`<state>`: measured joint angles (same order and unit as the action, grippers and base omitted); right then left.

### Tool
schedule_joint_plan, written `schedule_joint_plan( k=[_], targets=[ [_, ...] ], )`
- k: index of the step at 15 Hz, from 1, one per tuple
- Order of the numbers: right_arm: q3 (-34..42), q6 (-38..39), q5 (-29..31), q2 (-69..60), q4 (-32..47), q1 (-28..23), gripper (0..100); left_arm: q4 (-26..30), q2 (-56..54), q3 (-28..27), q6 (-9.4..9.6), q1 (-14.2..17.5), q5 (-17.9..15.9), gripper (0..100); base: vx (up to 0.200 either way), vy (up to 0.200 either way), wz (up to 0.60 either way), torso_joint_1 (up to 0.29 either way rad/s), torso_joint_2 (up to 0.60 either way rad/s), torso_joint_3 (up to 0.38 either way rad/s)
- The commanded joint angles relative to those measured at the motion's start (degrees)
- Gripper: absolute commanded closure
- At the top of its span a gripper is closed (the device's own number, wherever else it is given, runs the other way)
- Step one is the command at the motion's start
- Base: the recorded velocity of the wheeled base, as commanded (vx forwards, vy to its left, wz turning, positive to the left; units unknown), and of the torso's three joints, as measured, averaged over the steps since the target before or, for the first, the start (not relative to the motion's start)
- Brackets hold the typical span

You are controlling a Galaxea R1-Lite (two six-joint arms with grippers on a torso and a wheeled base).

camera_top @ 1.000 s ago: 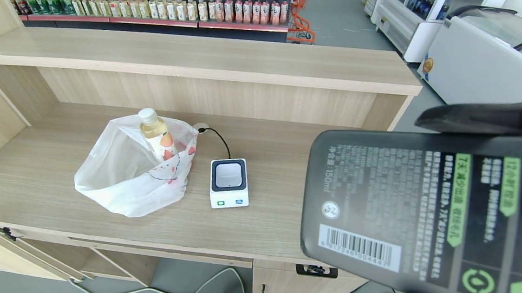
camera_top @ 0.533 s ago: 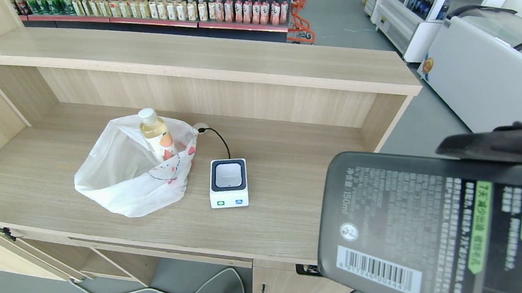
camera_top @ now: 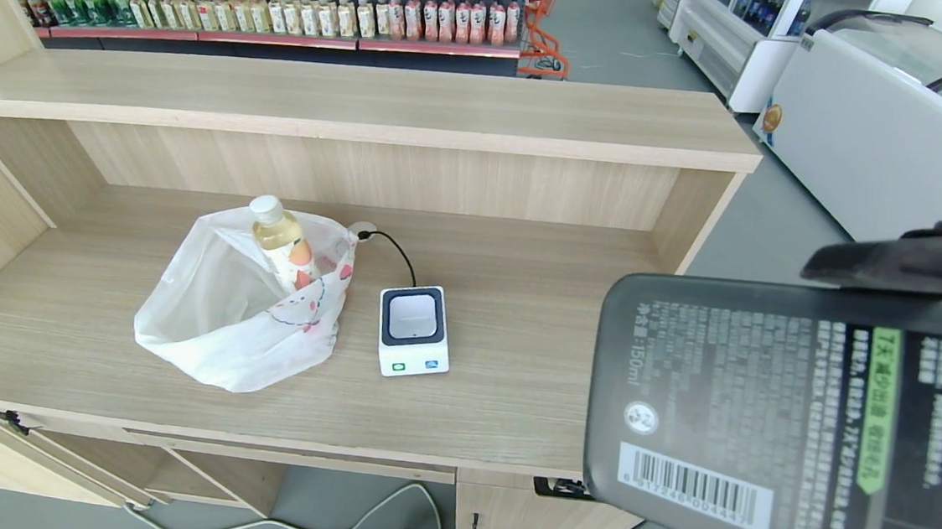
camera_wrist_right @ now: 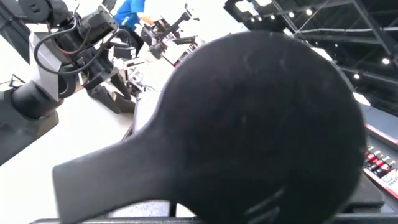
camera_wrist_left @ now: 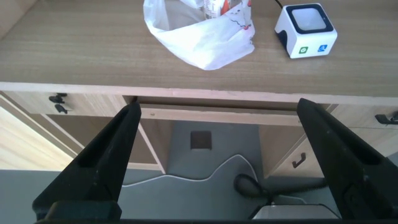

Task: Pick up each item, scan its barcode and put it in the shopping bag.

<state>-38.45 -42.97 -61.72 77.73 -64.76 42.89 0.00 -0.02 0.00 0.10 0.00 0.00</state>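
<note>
Nearest the camera, a black item (camera_top: pixel 764 380) is pinched between the fingers of the right gripper (camera_top: pixel 803 425), with one finger (camera_top: pixel 901 252) laid along its top. Its barcode (camera_top: pixel 697 488) is turned toward the head camera, and the item is held well apart from the scanner (camera_top: pixel 414 330). The left gripper (camera_wrist_left: pixel 217 162) is spread wide and empty before the counter (camera_top: pixel 510 402) edge. Farther on, a drink bottle (camera_top: pixel 283 245) is seen standing in the bag (camera_top: pixel 221 337), just beside the scanner. One item is judged bagged; the black item is judged yet to be scanned and bagged.
</note>
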Motion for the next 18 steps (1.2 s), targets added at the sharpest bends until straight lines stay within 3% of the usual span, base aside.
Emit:
schedule_joint_plan(
  k=[1, 2, 4, 6, 8, 11, 14, 18],
  targets=[
    [-0.2, 0.0, 1.0, 0.1, 0.0, -0.2, 100, 0.0, 0.0, 0.0, -0.01, 0.0, 0.0, 0, 0.0, 0.0, 0.0, 0.0, 0.0, 0.0],
    [-0.6, 0.4, 4.8, -0.1, 0.2, -0.6, 100, 0.0, 0.0, 0.0, -0.01, 0.0, 0.0, 0, 0.0, 0.0, 0.0, 0.0, 0.0, 0.0],
    [-4.1, 5.5, 27.5, -1.1, 7.0, -3.5, 100, 0.0, 0.0, 0.0, -0.01, 0.0, 0.0, 0, 0.0, 0.0, 0.0, 0.0, 0.0, 0.0],
    [-6.7, 15.1, 52.5, -4.1, 21.8, -8.5, 100, 0.0, 0.0, 0.0, -0.01, 0.0, 0.0, 0, 0.0, 0.0, 0.0, 0.0, 0.0, 0.0],
    [-7.7, 27.2, 64.0, -7.8, 38.1, -12.6, 100, 0.0, 0.0, 0.0, -0.01, 0.0, 0.0, 0, 0.0, 0.0, 0.0, 0.0, 0.0, 0.0],
    [-9.1, 40.4, 65.5, -11.4, 57.0, -18.4, 100, 0.0, 0.0, 0.0, -0.01, 0.0, 0.0, 0, 0.0, 0.0, 0.0, 0.0, 0.0, 0.0],
    [-10.8, 48.8, 60.7, -10.3, 66.3, -19.0, 100, 0.0, 0.0, 0.0, -0.01, 0.0, 0.0, 0, 0.0, 0.0, 0.0, 0.0, 0.0, 0.0],
    [-10.9, 48.9, 60.4, -6.1, 66.6, -18.6, 100, 0.0, 0.0, 0.0, -0.01, 0.0, 0.0, 0, 0.0, 0.0, 0.0, 0.0, 0.0, 0.0]
  ],
)
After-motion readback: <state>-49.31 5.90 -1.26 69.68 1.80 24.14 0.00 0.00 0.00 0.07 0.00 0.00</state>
